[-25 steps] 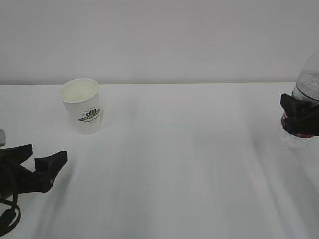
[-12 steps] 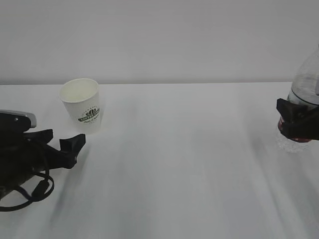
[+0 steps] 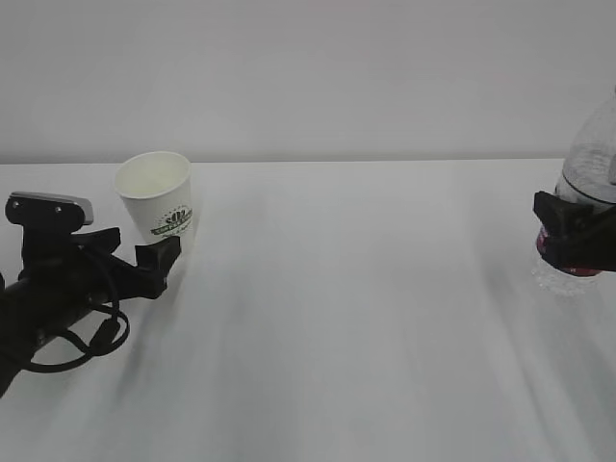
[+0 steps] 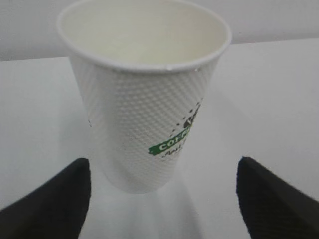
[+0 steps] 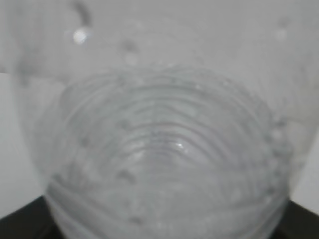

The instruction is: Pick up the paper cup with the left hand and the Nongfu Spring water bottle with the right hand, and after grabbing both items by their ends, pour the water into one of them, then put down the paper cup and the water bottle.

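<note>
**A:** Where is the paper cup (image 3: 157, 204)?

**B:** It stands upright on the white table (image 3: 356, 318), at the far left, near the back edge where the table meets the pale wall (image 3: 308, 77). Its mouth is open and the inside looks empty. The green logo faces the front right in the exterior view. In the left wrist view the cup (image 4: 144, 99) fills the centre, with its dotted side and the logo turned right.

**A:** And the left hand (image 3: 140, 260)?

**B:** It lies low over the table just in front and left of the cup, its jaws spread wide. One fingertip (image 3: 159, 258) sits close beside the cup's base. The wrist view shows the two black fingertips (image 4: 52, 201) low on either side of the cup, each apart from its wall. Nothing is gripped. A grey block (image 3: 48, 207) tops the arm and a black cable (image 3: 82, 342) loops beneath it.

**A:** The Nongfu Spring water bottle (image 3: 587, 192)?

**B:** At the right edge of the exterior view, upright, partly cut off by the frame. The right hand (image 3: 576, 236) is clamped around its red label band. Whether its base touches the table cannot be told.

**A:** The right wrist view?

**B:** The bottle's ribbed clear wall (image 5: 164, 164) fills it, blurred, with droplets on the plastic. Dark finger edges (image 5: 25, 224) show at the lower corners.
</note>
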{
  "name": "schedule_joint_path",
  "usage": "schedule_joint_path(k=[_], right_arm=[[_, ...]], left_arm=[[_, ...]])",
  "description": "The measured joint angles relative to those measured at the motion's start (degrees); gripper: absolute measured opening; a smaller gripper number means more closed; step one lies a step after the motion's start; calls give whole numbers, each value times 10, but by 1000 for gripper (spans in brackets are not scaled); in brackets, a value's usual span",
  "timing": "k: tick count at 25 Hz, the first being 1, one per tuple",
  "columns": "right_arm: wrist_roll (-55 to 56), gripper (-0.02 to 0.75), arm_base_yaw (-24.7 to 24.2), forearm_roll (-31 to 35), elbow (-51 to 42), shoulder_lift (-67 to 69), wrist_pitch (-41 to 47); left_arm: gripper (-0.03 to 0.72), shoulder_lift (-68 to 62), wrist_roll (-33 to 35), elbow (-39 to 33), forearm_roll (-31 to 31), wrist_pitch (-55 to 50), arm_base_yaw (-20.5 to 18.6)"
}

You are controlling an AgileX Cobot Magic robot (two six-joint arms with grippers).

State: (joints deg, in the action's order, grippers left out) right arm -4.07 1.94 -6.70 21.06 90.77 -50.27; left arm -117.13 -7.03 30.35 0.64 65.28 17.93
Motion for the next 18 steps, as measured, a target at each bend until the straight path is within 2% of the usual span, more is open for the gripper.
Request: schedule_joint_path(k=[11,18], right_arm=[[1,503,0,0,0,-1,0],[1,503,0,-1,0,-1,0]], left_arm=[[675,-1,-19,3,159,-28,-110],[665,-3,-24,22,205,-32,-115]])
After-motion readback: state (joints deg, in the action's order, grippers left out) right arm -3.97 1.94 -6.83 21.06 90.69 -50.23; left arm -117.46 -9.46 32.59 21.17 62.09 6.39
